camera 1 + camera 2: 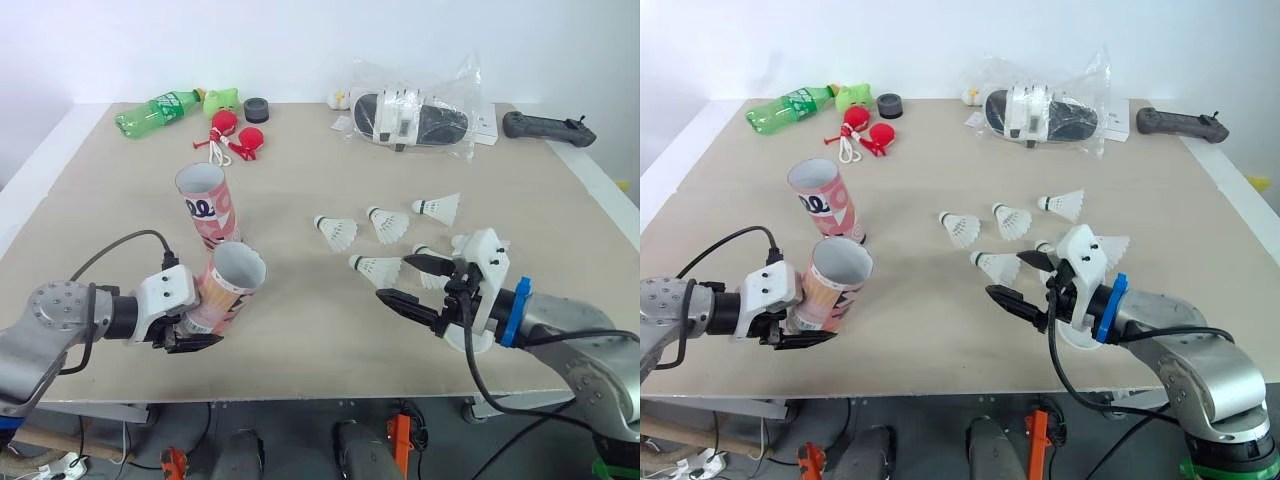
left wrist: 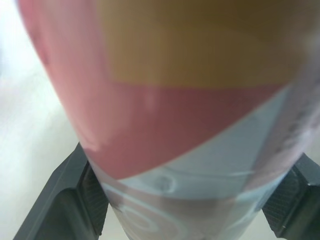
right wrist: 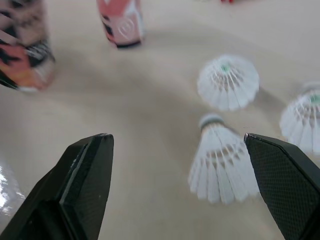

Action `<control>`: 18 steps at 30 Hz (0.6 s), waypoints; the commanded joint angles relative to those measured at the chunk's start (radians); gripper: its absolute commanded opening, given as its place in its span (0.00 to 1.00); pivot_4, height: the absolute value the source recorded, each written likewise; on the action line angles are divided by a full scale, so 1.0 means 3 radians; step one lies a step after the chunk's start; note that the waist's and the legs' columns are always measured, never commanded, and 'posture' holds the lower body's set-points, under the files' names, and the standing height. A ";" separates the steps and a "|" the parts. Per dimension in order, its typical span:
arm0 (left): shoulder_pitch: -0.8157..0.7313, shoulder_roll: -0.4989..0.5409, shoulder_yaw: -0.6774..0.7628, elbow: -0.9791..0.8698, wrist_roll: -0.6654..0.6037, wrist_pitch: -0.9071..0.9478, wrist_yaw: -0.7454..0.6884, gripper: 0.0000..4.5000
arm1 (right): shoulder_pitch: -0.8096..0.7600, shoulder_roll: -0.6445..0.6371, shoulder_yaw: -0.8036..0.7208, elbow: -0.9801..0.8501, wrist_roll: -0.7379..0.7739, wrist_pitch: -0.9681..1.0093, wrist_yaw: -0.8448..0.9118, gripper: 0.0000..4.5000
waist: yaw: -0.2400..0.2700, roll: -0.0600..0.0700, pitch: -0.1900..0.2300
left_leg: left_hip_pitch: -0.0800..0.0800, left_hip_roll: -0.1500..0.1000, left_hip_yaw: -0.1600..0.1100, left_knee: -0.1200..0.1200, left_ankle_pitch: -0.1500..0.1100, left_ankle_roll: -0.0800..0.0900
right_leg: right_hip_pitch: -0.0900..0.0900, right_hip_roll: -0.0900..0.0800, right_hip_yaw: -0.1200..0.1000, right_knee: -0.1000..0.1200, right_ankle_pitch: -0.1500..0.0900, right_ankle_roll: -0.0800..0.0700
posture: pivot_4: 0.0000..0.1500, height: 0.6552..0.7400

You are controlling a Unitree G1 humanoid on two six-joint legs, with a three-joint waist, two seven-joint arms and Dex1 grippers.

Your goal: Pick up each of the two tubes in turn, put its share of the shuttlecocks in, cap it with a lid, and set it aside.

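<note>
Near the front left of the counter (image 1: 300, 335), the left gripper (image 1: 192, 338) has its jaws closed on the base of a pink tube (image 1: 226, 288), one black finger (image 2: 75, 200) on each side of the wall. That tube leans toward the middle of the counter, its uncapped mouth raised; what shows inside is bare pale wall. Just behind it, a second pink tube (image 1: 205, 208) stands upright on the counter, also uncapped, and its depth cannot be seen.

At least five shuttlecocks lie loose on the right half: three in a loose row (image 1: 337, 232), (image 1: 388, 224), (image 1: 438, 209), and the others (image 1: 376, 267) nearer the front. The right gripper (image 1: 395, 279) hangs low beside one of those with its jaws spread wide, gripping nothing; in the right wrist view the shuttlecock lies between the two fingertips.

Along the far edge sit a green bottle (image 1: 155, 110), a clear plastic bag (image 1: 415, 115) and a black controller (image 1: 548, 127).
</note>
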 commanded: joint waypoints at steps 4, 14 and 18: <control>-0.0240 -0.0072 -0.0247 0.0255 0.0371 -0.0349 -0.0102 0.74 | 0.0087 -0.0002 -0.0031 -0.0038 -0.0133 -0.0141 -0.0028 1.00 | 0.0005 0.0002 -0.0001 | 0.0003 0.0001 0.0000 0.0001 0.0004 0.0003 | 0.0002 0.0001 0.0000 0.0000 0.0008 -0.0003 | 1.00 1.00; -0.0326 -0.0178 -0.0346 0.0263 0.0515 -0.0262 -0.0144 0.74 | 0.0082 0.0220 0.0231 0.0091 -0.0374 -0.0206 -0.0196 1.00 | 0.0014 0.0006 -0.0005 | 0.0011 -0.0001 0.0000 0.0009 0.0013 0.0011 | 0.0014 0.0000 0.0001 0.0000 0.0012 -0.0012 | 1.00 1.00; -0.0362 -0.0202 -0.0373 0.0293 0.0567 -0.0294 -0.0158 0.74 | 0.0015 0.0334 0.0430 0.0246 -0.0593 -0.0241 -0.0323 1.00 | 0.0013 0.0008 -0.0007 | 0.0013 -0.0001 0.0000 0.0010 0.0017 0.0016 | 0.0015 0.0001 0.0000 0.0000 0.0017 -0.0015 | 1.00 1.00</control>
